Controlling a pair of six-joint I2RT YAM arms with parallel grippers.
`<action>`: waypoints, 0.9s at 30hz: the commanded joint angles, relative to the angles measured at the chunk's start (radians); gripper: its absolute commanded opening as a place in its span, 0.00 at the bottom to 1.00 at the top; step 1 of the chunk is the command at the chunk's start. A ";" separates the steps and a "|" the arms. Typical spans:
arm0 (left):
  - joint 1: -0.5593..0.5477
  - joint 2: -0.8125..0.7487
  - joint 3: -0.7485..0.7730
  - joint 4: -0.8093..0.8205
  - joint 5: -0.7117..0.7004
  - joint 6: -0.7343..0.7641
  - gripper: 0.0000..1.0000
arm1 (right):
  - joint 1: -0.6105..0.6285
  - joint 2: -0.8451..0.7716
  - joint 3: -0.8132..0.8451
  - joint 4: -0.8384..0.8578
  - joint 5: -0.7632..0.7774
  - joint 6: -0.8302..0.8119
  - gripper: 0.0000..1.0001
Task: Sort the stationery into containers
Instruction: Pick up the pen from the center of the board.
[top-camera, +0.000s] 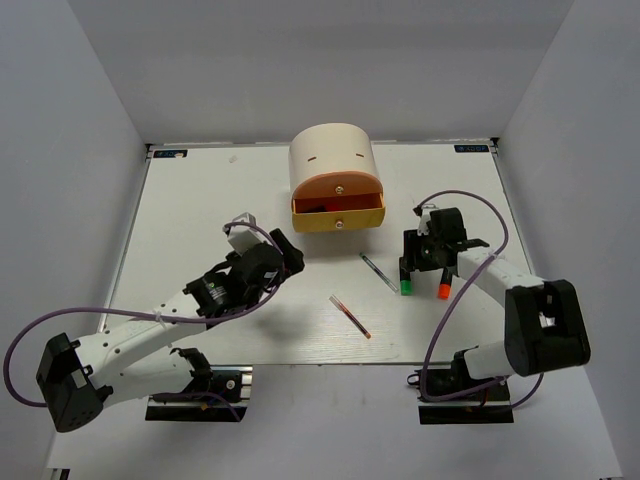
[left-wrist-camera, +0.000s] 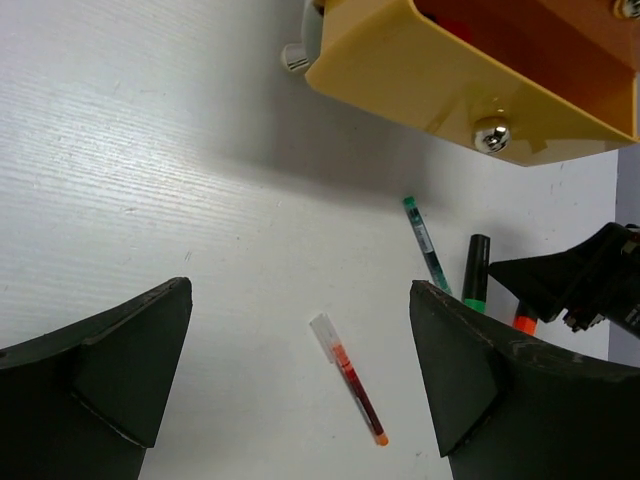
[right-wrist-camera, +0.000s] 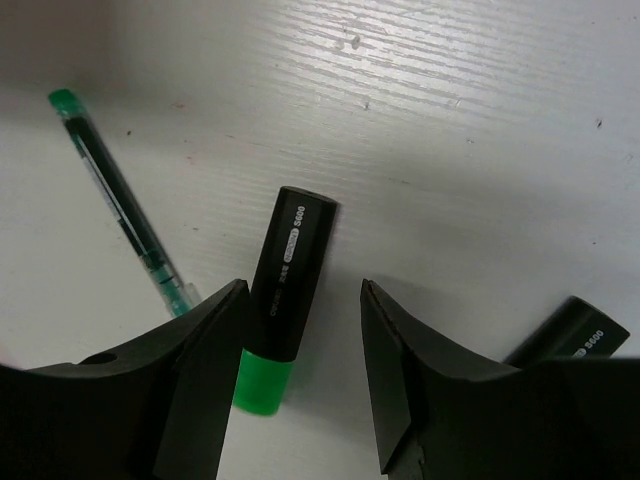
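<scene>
The cream cabinet (top-camera: 335, 160) stands at the back with its yellow drawer (top-camera: 338, 222) pulled out; the yellow front and its knob (left-wrist-camera: 492, 133) show in the left wrist view. A thin red pen (top-camera: 350, 316) (left-wrist-camera: 352, 380) lies on the table below my open left gripper (top-camera: 288, 256) (left-wrist-camera: 300, 350). A green-ended highlighter (top-camera: 406, 280) (right-wrist-camera: 285, 290) lies flat between the open jaws of my right gripper (top-camera: 422, 258) (right-wrist-camera: 300, 340), close to the left finger (right-wrist-camera: 200, 370), with a gap on the other side. A thin dark pen (top-camera: 378, 270) (right-wrist-camera: 120, 210) lies to its left and an orange-ended highlighter (top-camera: 443, 286) (left-wrist-camera: 522, 318) to its right.
Something dark lies in the yellow drawer; I cannot tell what. White walls stand round the table (top-camera: 200, 230) on three sides. The right arm's purple cable (top-camera: 470, 200) loops above the table's right part. The two grippers are about two pen lengths apart.
</scene>
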 joint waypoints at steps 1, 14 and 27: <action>-0.005 -0.022 -0.012 -0.028 0.018 -0.039 0.99 | -0.001 0.048 0.054 -0.008 0.027 0.009 0.55; -0.005 0.050 -0.043 0.009 0.065 -0.039 0.99 | 0.024 0.148 0.063 0.012 0.031 -0.006 0.55; -0.005 0.101 -0.034 0.036 0.084 -0.011 0.99 | 0.067 0.128 0.045 -0.032 0.031 -0.046 0.19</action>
